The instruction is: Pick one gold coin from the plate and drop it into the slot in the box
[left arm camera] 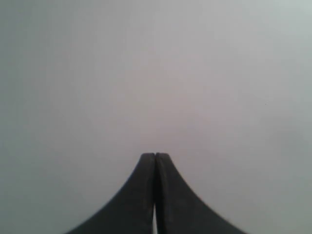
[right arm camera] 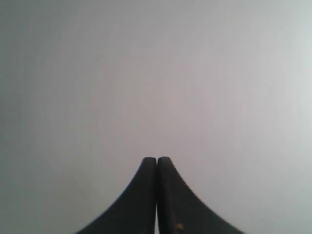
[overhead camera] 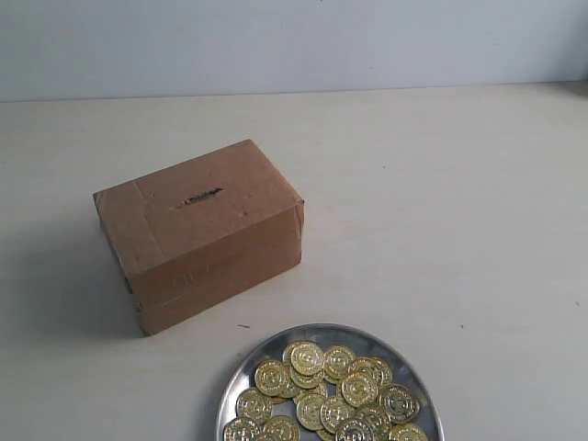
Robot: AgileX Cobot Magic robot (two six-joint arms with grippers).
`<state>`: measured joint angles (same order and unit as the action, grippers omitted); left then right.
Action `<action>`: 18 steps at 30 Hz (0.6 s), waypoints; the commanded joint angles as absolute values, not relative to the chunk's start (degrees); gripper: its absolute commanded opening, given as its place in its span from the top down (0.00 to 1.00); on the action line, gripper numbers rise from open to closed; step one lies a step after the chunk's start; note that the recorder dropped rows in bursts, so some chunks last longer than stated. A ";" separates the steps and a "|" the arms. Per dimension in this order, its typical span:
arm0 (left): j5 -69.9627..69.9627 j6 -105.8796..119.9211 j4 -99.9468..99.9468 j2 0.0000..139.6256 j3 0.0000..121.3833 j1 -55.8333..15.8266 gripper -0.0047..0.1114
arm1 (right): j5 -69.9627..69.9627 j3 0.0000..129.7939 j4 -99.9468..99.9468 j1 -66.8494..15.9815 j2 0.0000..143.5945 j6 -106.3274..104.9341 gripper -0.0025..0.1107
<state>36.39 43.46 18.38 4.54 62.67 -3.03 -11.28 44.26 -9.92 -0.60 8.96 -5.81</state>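
A brown taped cardboard box stands left of centre on the pale table, with its narrow dark slot on the top face. At the near edge lies the round silver plate, heaped with several gold coins. Neither arm shows in the exterior view. My left gripper is shut, its black fingers pressed together over a blank grey surface with nothing between them. My right gripper is likewise shut and empty over bare grey surface. Box, plate and coins are out of both wrist views.
A pale wall rises behind the table's far edge. The plate is cut off by the lower edge of the exterior view. Bare tabletop stretches to the right of the box.
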 commanded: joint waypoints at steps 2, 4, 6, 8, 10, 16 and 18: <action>36.46 42.88 18.82 0.51 62.63 -2.79 0.96 | -11.02 44.47 -8.78 -0.19 3.09 -5.89 0.98; 36.70 42.88 18.82 0.00 62.63 -2.79 0.96 | -11.02 44.47 -8.78 -0.19 1.38 -5.89 0.98; 36.82 42.88 18.82 0.00 62.77 -2.79 0.96 | -11.02 44.47 -8.78 -0.19 0.00 -5.89 0.98; 36.97 42.88 18.59 0.00 62.78 -2.54 0.96 | -10.60 44.47 -8.78 -0.19 0.00 -5.89 0.98; 37.33 42.88 18.61 0.00 62.66 -2.54 0.96 | -10.98 44.47 -8.78 -0.19 0.00 -5.89 0.98; 37.33 42.88 18.61 0.00 62.66 -2.54 0.96 | -10.98 44.47 -8.56 -0.19 0.00 -5.79 0.98; 37.33 42.88 18.61 0.00 62.66 -2.54 0.96 | -12.07 44.37 -4.50 -0.19 0.00 -5.79 0.98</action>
